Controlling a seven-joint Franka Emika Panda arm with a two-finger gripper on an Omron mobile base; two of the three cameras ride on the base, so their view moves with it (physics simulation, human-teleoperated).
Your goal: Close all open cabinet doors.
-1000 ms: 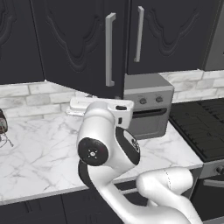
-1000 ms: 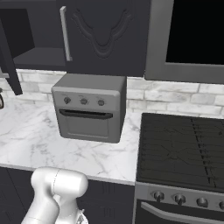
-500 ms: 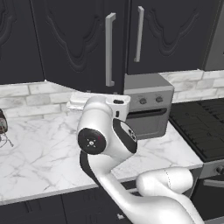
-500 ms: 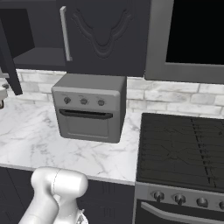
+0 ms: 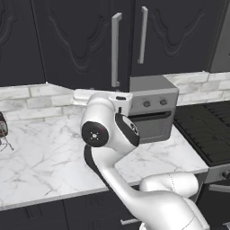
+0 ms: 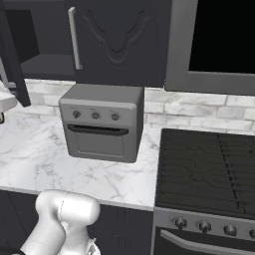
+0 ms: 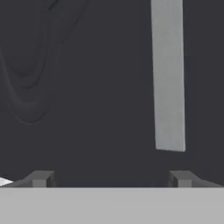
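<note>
A tall black cabinet door [image 5: 76, 45] with a silver bar handle [image 5: 116, 49] stands swung out over the counter. In the right base view it appears edge-on [image 6: 12, 55] beside the open cabinet's dark inside [image 6: 45, 60]. The neighbouring cabinet door [image 5: 179, 31] [image 6: 119, 40] is shut flat. My white hand [image 5: 103, 96] hovers just below and in front of the open door's lower edge. In the hand view my gripper [image 7: 111, 179] is open with nothing between its fingertips [image 7: 41, 178], facing the door's carved face [image 7: 87, 87] and handle [image 7: 168, 74] at close range.
A grey toaster oven [image 5: 150, 108] [image 6: 102, 122] sits on the marble counter [image 5: 40, 152] just right of my hand. A black stove [image 6: 204, 169] lies further right, with a microwave [image 6: 219, 42] above it. A small dark object [image 5: 2, 130] stands at the counter's left edge.
My hand has risen a little toward the open door's lower edge, and the elbow has swung up. The open door has moved slightly toward closing.
</note>
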